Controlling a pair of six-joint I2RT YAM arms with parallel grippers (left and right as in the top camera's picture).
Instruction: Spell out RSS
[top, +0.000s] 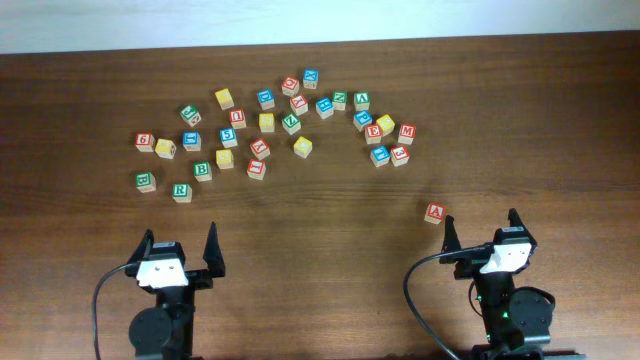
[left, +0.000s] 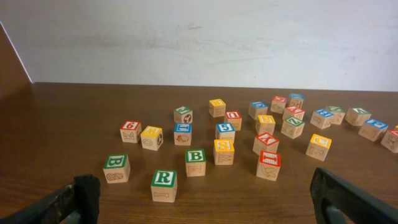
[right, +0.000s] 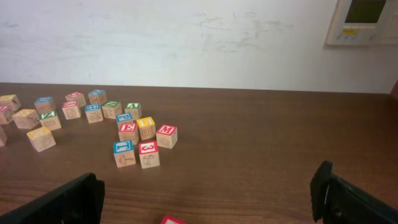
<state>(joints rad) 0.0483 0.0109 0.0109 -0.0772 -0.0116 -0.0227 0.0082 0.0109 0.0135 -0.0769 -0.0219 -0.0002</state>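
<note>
Many lettered wooden blocks lie scattered across the far half of the table. A green R block (top: 181, 191) (left: 164, 184) sits nearest my left gripper, just ahead of it. A yellow block that looks like an S (left: 224, 150) (top: 225, 158) lies behind it, beside a green B block (left: 195, 162). My left gripper (top: 178, 238) (left: 205, 199) is open and empty near the front edge. My right gripper (top: 480, 222) (right: 208, 196) is open and empty, with a red A block (top: 434, 212) (right: 173, 220) just ahead on its left.
A small cluster with red E, M and 3 blocks (right: 148, 153) (top: 399, 154) lies at the far right of the scatter. A white wall stands behind the table's far edge (top: 320, 44). Bare wood lies between the grippers (top: 320, 250).
</note>
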